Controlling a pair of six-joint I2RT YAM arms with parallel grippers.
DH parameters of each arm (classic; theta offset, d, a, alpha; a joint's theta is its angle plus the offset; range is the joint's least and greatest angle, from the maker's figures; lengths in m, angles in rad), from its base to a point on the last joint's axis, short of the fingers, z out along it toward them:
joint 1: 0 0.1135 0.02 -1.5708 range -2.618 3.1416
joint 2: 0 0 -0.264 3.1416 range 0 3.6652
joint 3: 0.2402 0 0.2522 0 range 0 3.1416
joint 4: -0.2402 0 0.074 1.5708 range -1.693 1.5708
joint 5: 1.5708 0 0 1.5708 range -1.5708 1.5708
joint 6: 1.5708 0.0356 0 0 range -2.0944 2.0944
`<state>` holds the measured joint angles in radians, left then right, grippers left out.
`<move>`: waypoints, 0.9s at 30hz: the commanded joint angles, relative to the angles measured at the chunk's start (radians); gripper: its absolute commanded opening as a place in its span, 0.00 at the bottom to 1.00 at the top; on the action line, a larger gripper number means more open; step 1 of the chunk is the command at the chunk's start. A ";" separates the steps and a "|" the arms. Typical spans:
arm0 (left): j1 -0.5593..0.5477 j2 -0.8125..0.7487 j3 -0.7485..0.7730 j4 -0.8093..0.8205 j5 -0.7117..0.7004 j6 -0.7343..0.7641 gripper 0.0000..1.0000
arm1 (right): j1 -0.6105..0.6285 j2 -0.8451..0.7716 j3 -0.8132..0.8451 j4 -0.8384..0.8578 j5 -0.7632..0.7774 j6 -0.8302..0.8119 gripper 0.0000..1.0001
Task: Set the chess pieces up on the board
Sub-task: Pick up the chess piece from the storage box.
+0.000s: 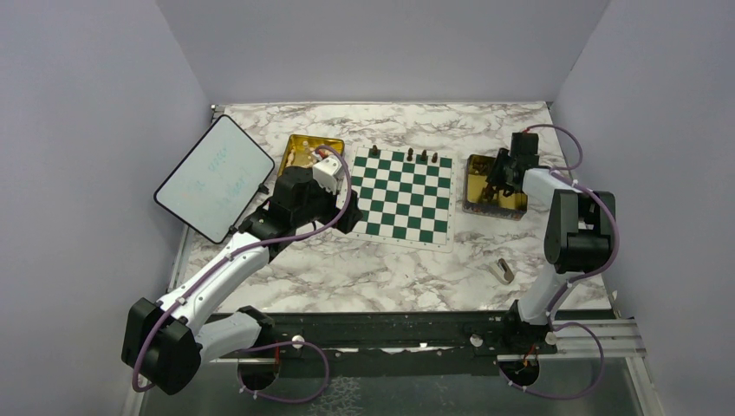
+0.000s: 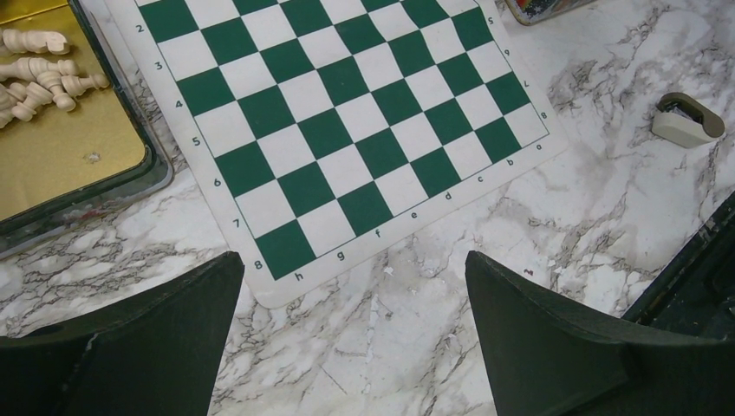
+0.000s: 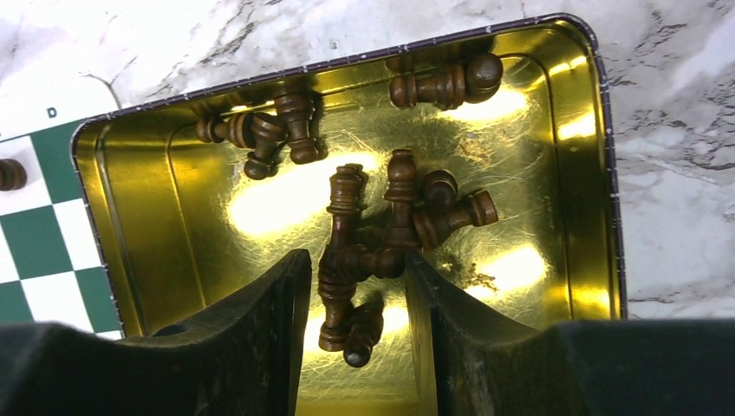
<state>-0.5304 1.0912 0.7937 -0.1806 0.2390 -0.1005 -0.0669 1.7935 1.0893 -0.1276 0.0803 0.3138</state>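
The green and white board [image 1: 403,198] lies mid-table, with several dark chess pieces [image 1: 410,154] standing on its far row. Cream pieces [image 2: 39,74] lie in the left gold tray [image 1: 303,143]. Dark pieces [image 3: 347,251] lie heaped in the right gold tray [image 3: 147,225]. My right gripper [image 3: 355,260] is down in that tray, open, with two of the dark pieces lying between its fingers. My left gripper [image 2: 355,264] hangs wide open and empty over the marble, just off the board's [image 2: 347,130] near left corner. Four dark pieces show on the board's edge.
A white tablet [image 1: 215,178] leans at the far left. A small grey-beige block [image 1: 503,270] lies on the marble near the right arm and also shows in the left wrist view [image 2: 687,120]. A black rail [image 1: 390,329] runs along the near edge. Walls close three sides.
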 commanded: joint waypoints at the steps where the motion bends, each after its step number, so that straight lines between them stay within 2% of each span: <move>1: -0.002 -0.003 -0.011 0.025 -0.012 0.012 0.98 | -0.005 0.015 -0.016 0.052 -0.045 0.006 0.46; 8: -0.002 -0.005 -0.013 0.024 -0.007 0.011 0.98 | -0.006 0.012 -0.013 0.056 -0.042 -0.006 0.41; 27: -0.002 -0.010 -0.017 0.032 0.006 0.017 0.98 | -0.023 0.045 0.054 0.009 -0.033 -0.006 0.42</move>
<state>-0.5304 1.0912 0.7876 -0.1787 0.2394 -0.0959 -0.0746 1.8183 1.1038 -0.1078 0.0551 0.3134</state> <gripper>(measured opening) 0.987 0.418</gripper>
